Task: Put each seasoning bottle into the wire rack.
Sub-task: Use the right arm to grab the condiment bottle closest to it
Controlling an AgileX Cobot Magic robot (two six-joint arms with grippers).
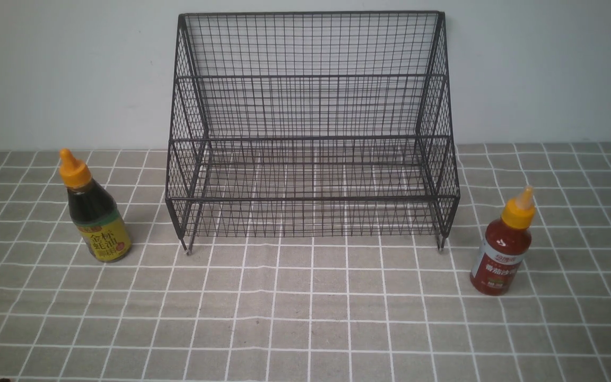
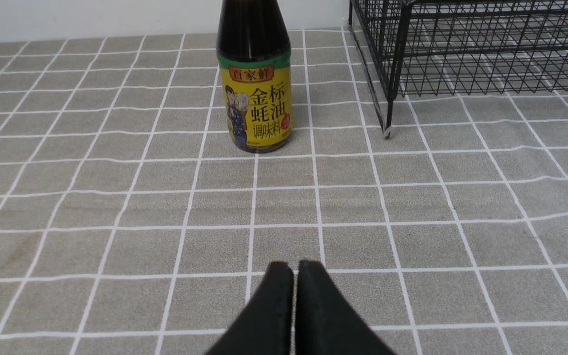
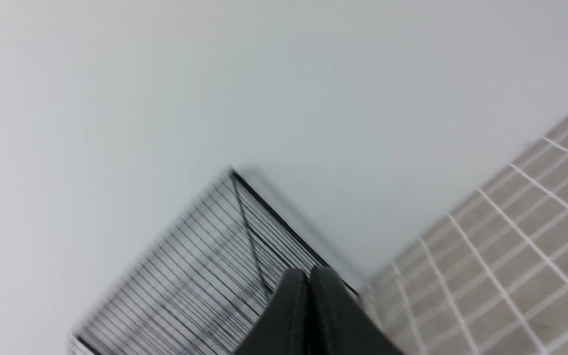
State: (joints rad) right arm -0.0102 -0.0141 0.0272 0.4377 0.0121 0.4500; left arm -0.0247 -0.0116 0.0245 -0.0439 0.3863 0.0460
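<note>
Grey checked cloth on my table (image 1: pixel 305 329), pale wall behind. Wire rack (image 1: pixel 311 132) sits centre-back, no bottle in it. Dark brown bottle (image 1: pixel 98 220) stands upright off the rack's left side, red bottle (image 1: pixel 499 254) upright off its right. Left fingers (image 2: pixel 276 301) pressed together, holding nothing; brown bottle dead ahead of them, well apart, long axis vertical. Right fingers (image 3: pixel 291 305) closed and empty too, aimed up at the wall, red bottle outside that view. I'd send the right arm first.
</note>
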